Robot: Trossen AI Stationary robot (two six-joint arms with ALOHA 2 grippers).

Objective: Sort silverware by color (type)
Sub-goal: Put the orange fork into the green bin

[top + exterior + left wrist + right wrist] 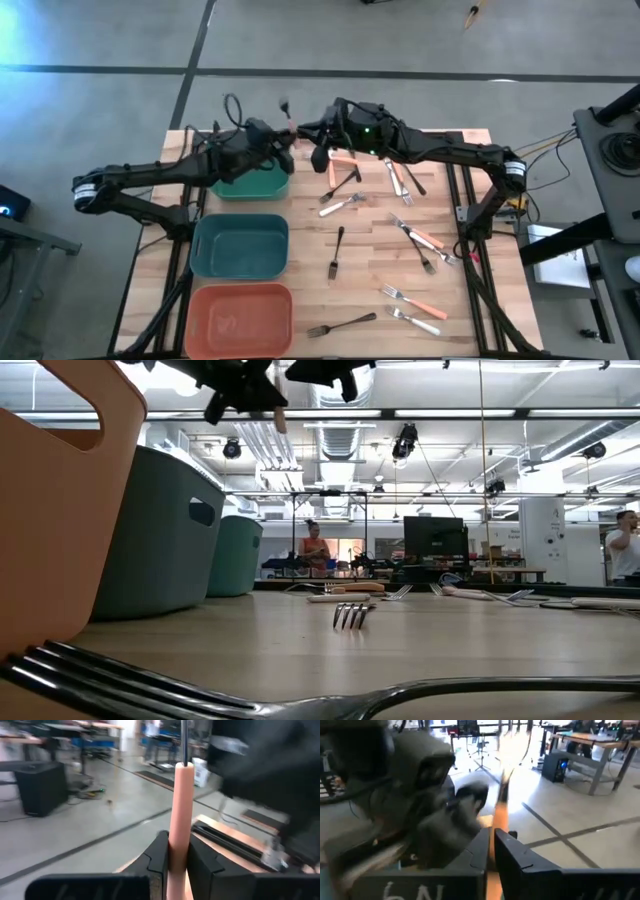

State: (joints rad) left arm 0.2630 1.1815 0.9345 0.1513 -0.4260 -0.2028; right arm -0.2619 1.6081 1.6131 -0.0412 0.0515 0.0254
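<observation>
Hands meet above the green plastic bin [255, 183]: left hand [174, 865] and right hand [491, 851] both clamp one orange-pink-handled fork [180, 820], apparently mid-handover for sorting.

Two matte black jointed arms with white collars near their bases; black cables looped above; blocky dark fingers [157, 860].

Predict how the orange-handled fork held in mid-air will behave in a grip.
Probably stiff: the orange-handled fork stands straight between the left pincer fingers. Its smooth round handle might slip or twist. Likely light, being slender.
</observation>
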